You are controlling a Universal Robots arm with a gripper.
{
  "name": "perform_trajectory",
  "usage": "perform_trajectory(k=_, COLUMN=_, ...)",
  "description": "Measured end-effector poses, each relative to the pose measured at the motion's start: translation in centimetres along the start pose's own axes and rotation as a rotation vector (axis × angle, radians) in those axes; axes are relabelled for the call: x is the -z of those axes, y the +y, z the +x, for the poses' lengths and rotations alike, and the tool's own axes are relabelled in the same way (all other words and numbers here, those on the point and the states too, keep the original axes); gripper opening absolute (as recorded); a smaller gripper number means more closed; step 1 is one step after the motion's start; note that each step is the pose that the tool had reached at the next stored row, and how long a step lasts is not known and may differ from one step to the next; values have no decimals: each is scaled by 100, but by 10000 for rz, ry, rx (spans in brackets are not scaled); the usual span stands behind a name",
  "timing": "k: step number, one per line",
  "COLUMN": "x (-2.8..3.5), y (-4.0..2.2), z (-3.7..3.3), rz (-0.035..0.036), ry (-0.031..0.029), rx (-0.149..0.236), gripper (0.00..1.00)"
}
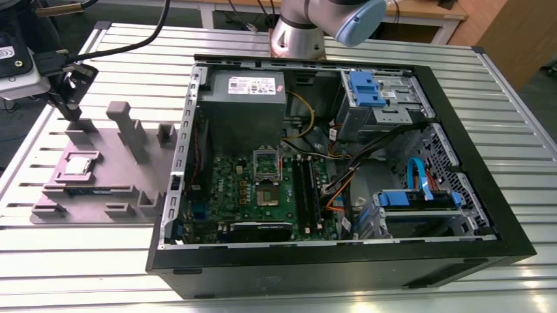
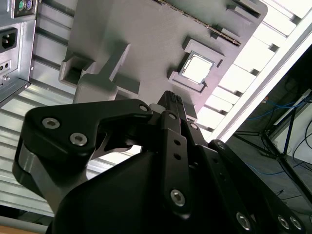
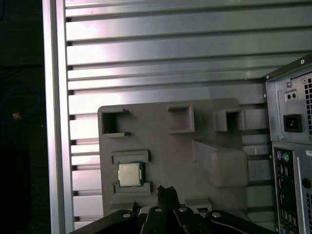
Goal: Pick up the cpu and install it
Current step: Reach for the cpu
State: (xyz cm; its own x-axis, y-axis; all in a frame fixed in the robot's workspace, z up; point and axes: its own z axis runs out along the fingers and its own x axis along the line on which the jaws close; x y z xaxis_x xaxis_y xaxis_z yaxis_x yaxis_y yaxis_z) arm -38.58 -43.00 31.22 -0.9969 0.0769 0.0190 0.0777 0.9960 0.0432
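Note:
The cpu (image 1: pixel 79 164) (image 2: pixel 197 68) (image 3: pixel 129 174) is a small silver square lying flat in a recess of the grey holder tray (image 1: pixel 117 173) (image 2: pixel 146 39) (image 3: pixel 165 141), at the exterior view's left. My gripper (image 1: pixel 74 116) (image 2: pixel 171 100) (image 3: pixel 166 191) hangs above the tray's far end, a short way behind the cpu and not touching it. Its dark fingers are pressed together with nothing between them. Inside the open computer case (image 1: pixel 470 215) lies the green board (image 1: pixel 301 208), with its socket (image 1: pixel 267 194) near the middle.
Tall grey posts (image 1: pixel 130 130) rise from the tray beside the cpu. A thin green memory stick (image 1: pixel 87 191) lies in a slot at the tray's front. The case's wall (image 1: pixel 184 130) stands just right of the tray. Slatted metal table (image 1: pixel 487 98) surrounds everything.

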Motion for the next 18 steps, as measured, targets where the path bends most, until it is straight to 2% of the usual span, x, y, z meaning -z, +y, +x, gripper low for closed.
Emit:
perform_trajectory(k=5, x=0, y=0, z=1, rz=3, ry=1, rx=0, gripper=11)
perform_trajectory(k=8, x=-11, y=-2, z=29, rz=3, ry=-1, rx=0, gripper=11)
perform_trajectory(k=13, x=-56, y=-11, z=106, rz=5, ry=-1, rx=0, gripper=11)
perform_trajectory(k=18, x=-127, y=-18, z=157, rz=9, ry=-1, rx=0, gripper=11)
